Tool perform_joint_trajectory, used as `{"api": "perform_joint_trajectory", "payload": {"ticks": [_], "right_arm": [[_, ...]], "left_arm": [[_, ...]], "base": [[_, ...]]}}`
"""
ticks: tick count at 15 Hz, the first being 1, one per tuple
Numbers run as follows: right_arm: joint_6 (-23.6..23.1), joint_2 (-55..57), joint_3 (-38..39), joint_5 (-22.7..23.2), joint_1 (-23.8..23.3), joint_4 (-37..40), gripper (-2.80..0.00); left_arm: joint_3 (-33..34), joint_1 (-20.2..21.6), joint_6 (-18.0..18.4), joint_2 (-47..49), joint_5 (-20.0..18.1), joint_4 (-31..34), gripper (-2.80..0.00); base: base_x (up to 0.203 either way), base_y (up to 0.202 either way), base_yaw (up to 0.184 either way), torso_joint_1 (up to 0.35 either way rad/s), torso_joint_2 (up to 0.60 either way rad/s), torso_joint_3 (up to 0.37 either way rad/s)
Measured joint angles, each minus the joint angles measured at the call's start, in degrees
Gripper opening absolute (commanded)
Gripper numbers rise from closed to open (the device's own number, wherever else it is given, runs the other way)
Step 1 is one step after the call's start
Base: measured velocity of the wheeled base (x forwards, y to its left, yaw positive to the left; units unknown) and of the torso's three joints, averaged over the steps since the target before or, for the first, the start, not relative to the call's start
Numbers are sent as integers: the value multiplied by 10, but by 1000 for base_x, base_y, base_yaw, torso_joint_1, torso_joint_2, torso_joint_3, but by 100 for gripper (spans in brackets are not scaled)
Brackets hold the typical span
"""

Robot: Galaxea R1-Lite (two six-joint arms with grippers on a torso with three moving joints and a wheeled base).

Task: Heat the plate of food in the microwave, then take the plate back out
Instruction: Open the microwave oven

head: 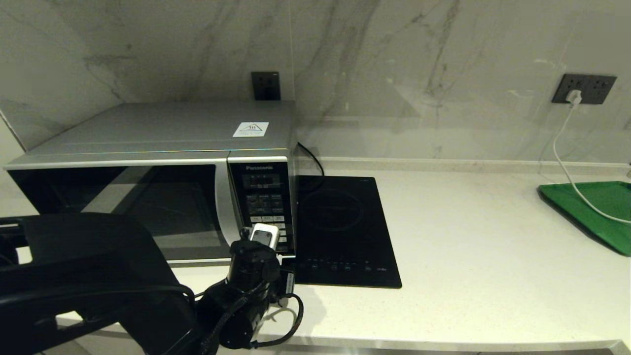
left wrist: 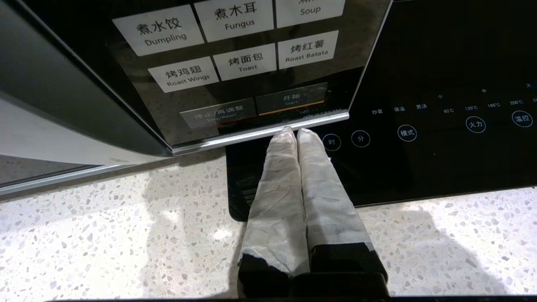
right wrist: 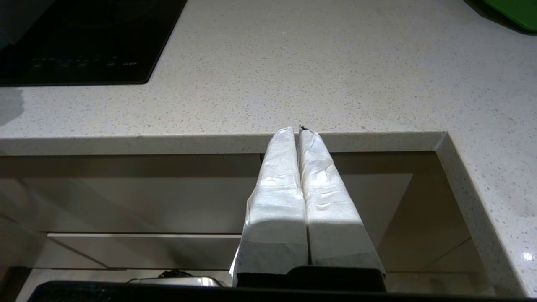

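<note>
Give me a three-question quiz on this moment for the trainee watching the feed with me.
1. True or false: the microwave door is open.
2. The left gripper tips are nearest which panel button? A) Dumpling B) Start C) Soup
3. Where is the right gripper, and how are its fingers?

Key
1. False: the dark glass door is shut, and the plate of food is not visible in any view.
2. B: the closed tips sit at the panel's lower edge, just below the Start button.
3. It hangs off the front edge of the countertop, fingers pressed together, holding nothing.
</note>
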Motion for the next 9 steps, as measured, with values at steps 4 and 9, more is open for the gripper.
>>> {"api": "perform_joint_trajectory", "payload": {"ticks": [4, 9], "right_arm": [[0, 0, 0, 0, 0, 0, -280], [0, 0, 0, 0, 0, 0, -280]], "left_arm": [[1, 0, -3, 5, 0, 0, -280], [18, -3, -5, -8, -1, -1, -280]], "base": [[0, 0, 0, 0, 0, 0], [0, 0, 0, 0, 0, 0]]}}
